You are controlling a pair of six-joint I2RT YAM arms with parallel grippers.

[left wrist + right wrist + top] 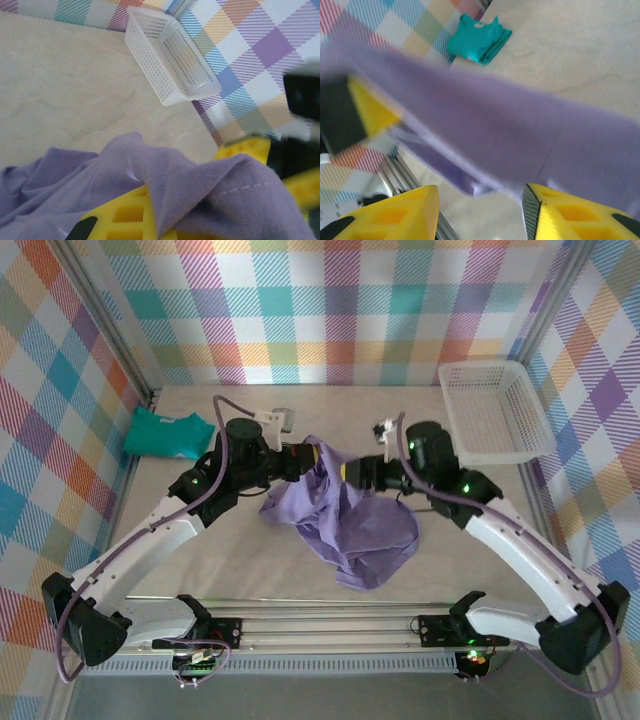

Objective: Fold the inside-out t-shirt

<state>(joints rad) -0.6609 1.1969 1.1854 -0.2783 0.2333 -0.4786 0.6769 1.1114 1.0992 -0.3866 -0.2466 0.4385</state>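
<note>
Lavender t-shirt (345,520) draped mid-table, left fingers (127,215) pinching it, right fingers (395,215) parted

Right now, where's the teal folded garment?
Top view: the teal folded garment lies in the far-left corner of the table, left of the left gripper and apart from the lavender t-shirt at centre.

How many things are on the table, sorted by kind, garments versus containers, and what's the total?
Garments: 2, the lavender-purple cotton t-shirt and the folded teal-green garment.
Containers: 1, the white plastic mesh basket.
Total: 3.
</note>
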